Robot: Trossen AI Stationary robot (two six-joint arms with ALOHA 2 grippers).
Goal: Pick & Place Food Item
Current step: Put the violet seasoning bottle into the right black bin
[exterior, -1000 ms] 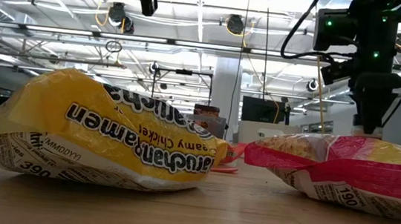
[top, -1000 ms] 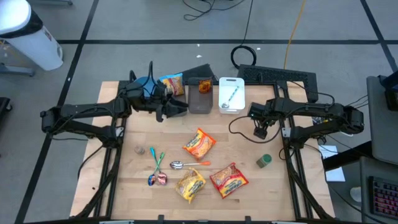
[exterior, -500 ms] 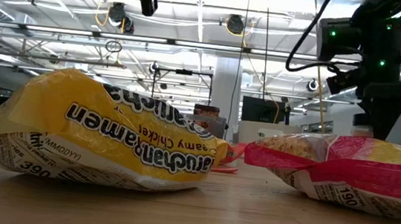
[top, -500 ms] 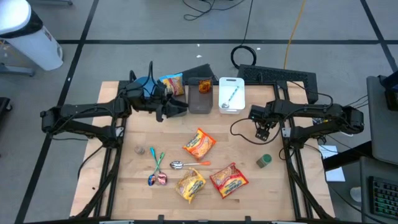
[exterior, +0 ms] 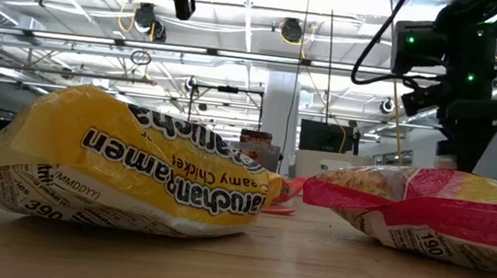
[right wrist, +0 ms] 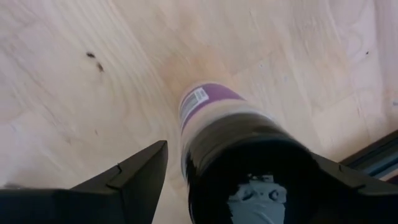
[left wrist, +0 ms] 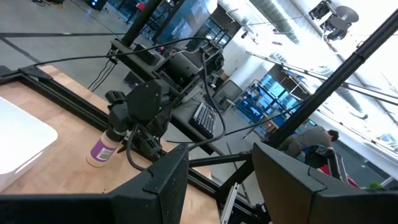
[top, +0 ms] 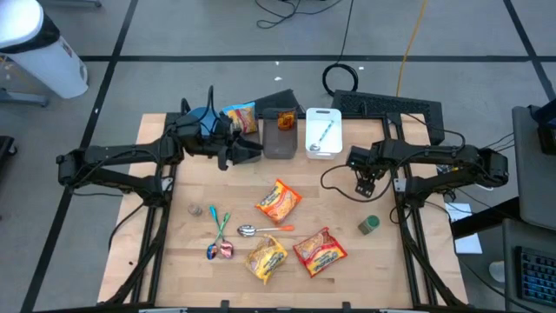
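Note:
A small spice bottle with a purple label and a black cap stands upright on the table at its right side. It also shows in the left wrist view. My right gripper is open right above the bottle, pointing down. One finger stands clear on one side of the cap, and the other stands close on the other side. My left gripper is open and empty, held above the table's far left part. My right gripper comes at the bottle from above, pointing down, with a finger on either side of the black cap. One finger is plainly apart from it. I cannot tell whether the other touches it. The bottle stands on the table.
Three ramen packs lie mid-table: orange, yellow and red. A green-lidded jar stands near the right gripper. Two spoons lie at the left. A dark bin and a white tray stand at the far edge.
My right gripper has shifted a little toward the table's right edge above the bottle. The bottle has stayed standing where it was.

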